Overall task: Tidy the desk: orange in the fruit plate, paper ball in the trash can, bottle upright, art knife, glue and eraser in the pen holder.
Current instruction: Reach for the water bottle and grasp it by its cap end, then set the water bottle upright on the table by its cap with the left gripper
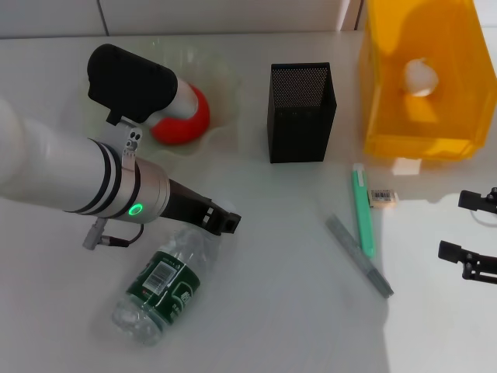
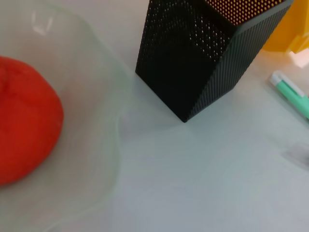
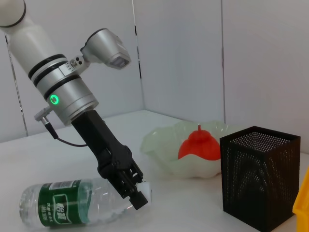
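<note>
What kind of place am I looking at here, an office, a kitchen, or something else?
Most likely a staged desk in a robot lab. A white table holds a mesh pen holder, stationery and a yellow trash can, with plain partition panels behind, while the left gripper closes on a lying bottle.

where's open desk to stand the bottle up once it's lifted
Bare desk lies between the bottle and the grey art knife, in front of the pen holder. It is crowded right of that: green glue stick, eraser, trash can, right gripper. The left gripper is at the bottle's neck.
</note>
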`<move>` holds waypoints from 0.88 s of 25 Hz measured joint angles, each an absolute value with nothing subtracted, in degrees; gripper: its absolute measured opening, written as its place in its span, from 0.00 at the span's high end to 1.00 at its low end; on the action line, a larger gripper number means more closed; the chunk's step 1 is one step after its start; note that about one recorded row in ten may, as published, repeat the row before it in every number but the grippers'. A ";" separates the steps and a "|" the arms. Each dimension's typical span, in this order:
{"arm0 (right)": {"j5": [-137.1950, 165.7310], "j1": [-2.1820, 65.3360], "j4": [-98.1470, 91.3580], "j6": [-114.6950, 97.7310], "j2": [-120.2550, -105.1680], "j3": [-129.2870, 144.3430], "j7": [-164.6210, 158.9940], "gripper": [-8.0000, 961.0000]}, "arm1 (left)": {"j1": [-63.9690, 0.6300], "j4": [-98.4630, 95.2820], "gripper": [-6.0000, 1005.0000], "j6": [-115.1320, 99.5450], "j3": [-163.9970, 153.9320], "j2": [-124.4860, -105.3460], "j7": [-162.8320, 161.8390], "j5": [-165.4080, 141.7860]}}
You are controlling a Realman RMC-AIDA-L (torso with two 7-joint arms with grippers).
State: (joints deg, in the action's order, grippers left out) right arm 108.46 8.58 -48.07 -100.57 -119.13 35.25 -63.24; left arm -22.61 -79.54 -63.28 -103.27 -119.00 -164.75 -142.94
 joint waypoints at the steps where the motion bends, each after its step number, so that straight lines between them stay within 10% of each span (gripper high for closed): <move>1: 108.46 8.62 -48.07 -100.57 -119.13 35.28 -63.40 0.13 | -22.61 -79.54 0.55 -63.28 -103.27 -119.00 -164.75 -142.94; 22: 108.45 8.73 -49.56 -101.05 -118.97 35.07 -64.24 0.13 | -3.87 -108.77 0.55 -76.42 -87.16 -118.57 -146.47 -132.35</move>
State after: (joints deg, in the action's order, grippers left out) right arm 108.45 8.73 -49.55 -101.05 -118.97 35.07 -64.24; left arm -3.87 -108.77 -76.42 -87.16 -118.57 -146.47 -132.35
